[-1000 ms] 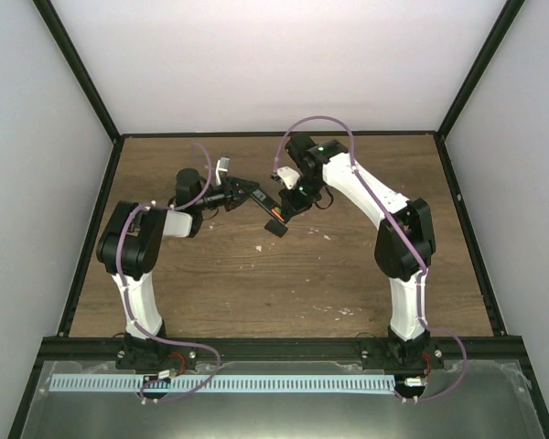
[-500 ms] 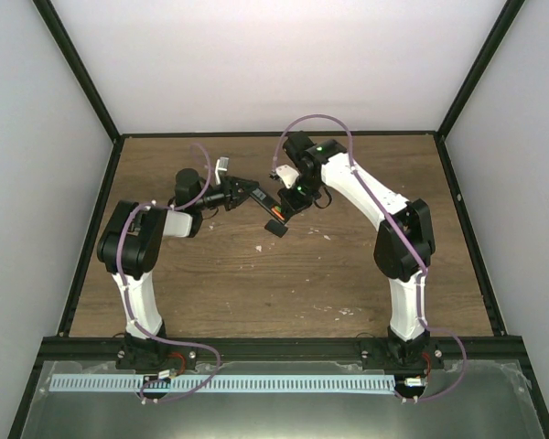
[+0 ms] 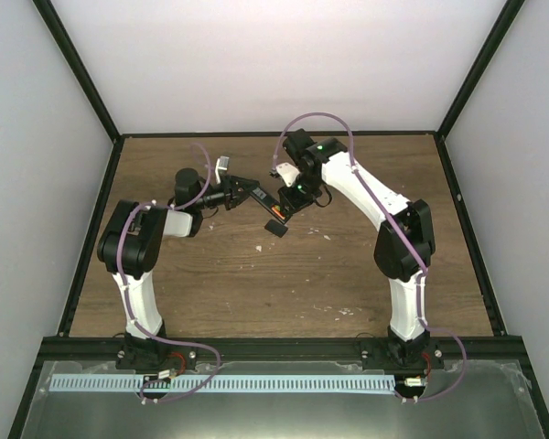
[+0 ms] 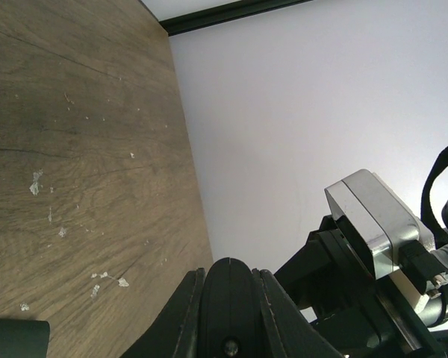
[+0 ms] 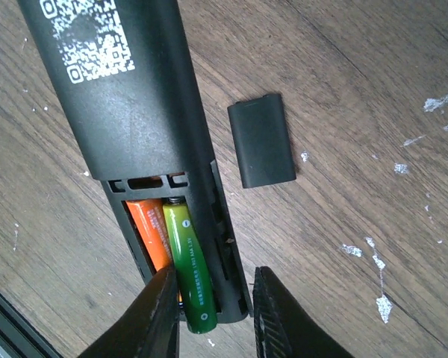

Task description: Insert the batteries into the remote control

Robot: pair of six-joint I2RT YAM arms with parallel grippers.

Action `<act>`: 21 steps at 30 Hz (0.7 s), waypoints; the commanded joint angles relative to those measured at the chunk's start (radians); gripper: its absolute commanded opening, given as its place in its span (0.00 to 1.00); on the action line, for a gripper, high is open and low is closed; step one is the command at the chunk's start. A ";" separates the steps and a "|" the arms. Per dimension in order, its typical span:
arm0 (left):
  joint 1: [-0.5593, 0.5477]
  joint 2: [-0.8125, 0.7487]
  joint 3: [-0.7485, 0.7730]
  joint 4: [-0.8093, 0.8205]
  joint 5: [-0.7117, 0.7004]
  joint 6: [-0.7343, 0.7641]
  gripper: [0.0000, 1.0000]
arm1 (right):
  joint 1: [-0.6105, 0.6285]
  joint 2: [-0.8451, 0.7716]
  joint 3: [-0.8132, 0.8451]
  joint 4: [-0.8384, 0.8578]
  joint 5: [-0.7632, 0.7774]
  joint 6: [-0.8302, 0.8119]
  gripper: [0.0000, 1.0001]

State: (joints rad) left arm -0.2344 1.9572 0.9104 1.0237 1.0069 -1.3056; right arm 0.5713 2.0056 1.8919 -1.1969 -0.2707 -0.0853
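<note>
White walls and a black frame close in a wooden table (image 3: 348, 283), its boards flecked with pale chips. From above, the two arms meet near the middle of the far edge. The left gripper (image 3: 244, 192) is clamped on the far end of the remote control (image 3: 266, 205), which slants back toward the near edge. The right gripper (image 3: 289, 203) stands at the remote's right side. From there only a short streak of orange and a fleck of green show at the remote's near end. A small black cover (image 3: 277, 230) lies on the wood just off that end.

The right wrist view shows what the overhead one cannot. The remote is back side up with a white code printed on it, and its battery compartment (image 5: 225, 246) is uncovered. Two batteries (image 5: 188, 261) sit in it: an orange one lying along one wall and a green one beside it, tilted. The right fingers (image 5: 272, 313) stand a little apart, one right beside the green battery and the other just clear of the remote's edge, gripping nothing.

The left wrist view, turned sideways to the table, shows its own fingers (image 4: 181, 317) closed tight on a black rounded piece.
</note>
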 commanded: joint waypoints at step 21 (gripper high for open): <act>0.000 0.014 0.019 0.093 0.080 -0.040 0.00 | -0.002 -0.063 -0.017 0.111 -0.021 -0.011 0.27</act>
State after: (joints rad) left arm -0.2276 1.9644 0.9115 1.0615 1.0260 -1.3308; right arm 0.5709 1.9781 1.8690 -1.1641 -0.2882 -0.0925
